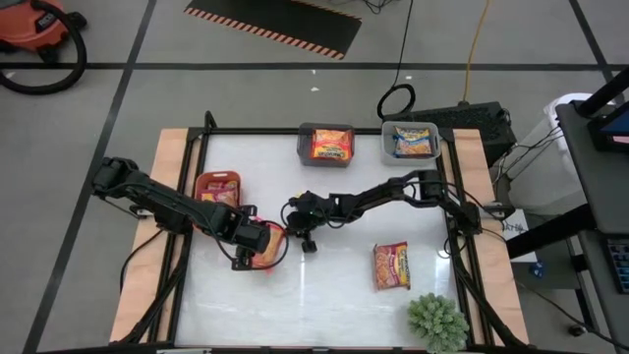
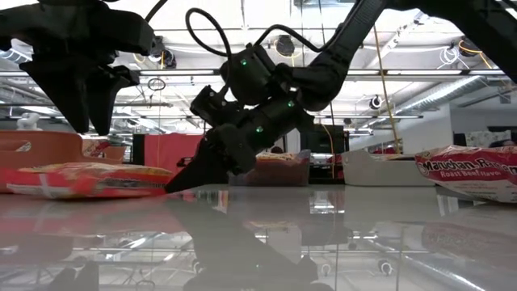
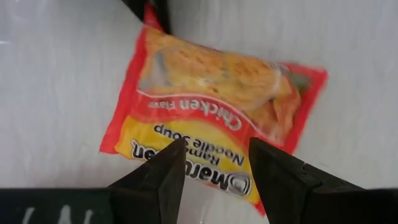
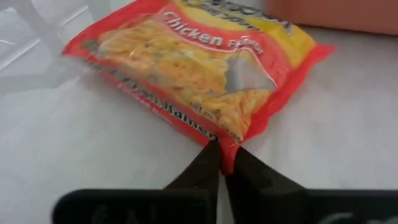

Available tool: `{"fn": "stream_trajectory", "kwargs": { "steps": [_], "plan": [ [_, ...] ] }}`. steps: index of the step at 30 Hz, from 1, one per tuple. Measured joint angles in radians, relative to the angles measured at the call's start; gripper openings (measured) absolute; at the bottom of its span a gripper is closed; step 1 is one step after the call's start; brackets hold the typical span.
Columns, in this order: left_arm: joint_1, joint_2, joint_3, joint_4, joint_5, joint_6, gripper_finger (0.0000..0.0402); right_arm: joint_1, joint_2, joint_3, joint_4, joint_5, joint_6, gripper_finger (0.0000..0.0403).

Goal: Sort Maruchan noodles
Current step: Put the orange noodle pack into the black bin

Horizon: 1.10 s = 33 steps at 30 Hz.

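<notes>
Pinched at its thin red corner seal by the right gripper [image 4: 222,163], a light, crinkly, slippery chicken packet [image 4: 193,68] is held on the surface [image 4: 323,137].

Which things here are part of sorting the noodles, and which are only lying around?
Part of the job:
- chicken packet, corner pinched by right gripper; left gripper open above it
- beef packet
- red bin, grey bin, white bin, each holding packets

Lying around:
- green plant
- orange vacuum
</notes>
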<state>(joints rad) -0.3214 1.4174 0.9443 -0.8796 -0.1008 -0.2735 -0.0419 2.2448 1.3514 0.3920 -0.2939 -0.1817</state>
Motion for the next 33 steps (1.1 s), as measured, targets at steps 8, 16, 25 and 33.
{"fn": "stream_trajectory", "kwargs": {
  "steps": [8,16,25,33],
  "plan": [
    [0.0,0.0,0.0,0.002,-0.005,0.003,0.0182,-0.033,-0.113,-0.001,-0.137,0.024,-0.001,0.0002],
    [0.0,0.0,0.0,0.013,-0.006,-0.014,0.0182,-0.05,-0.279,-0.001,-0.315,0.385,-0.043,0.0001],
    [0.0,0.0,0.0,0.055,-0.063,-0.017,0.0182,-0.106,-0.438,-0.001,-0.33,0.639,-0.114,0.0],
    [0.0,0.0,0.0,0.124,-0.068,0.011,0.0182,-0.251,-0.489,-0.001,-0.261,0.604,-0.147,0.0]
  ]
}}
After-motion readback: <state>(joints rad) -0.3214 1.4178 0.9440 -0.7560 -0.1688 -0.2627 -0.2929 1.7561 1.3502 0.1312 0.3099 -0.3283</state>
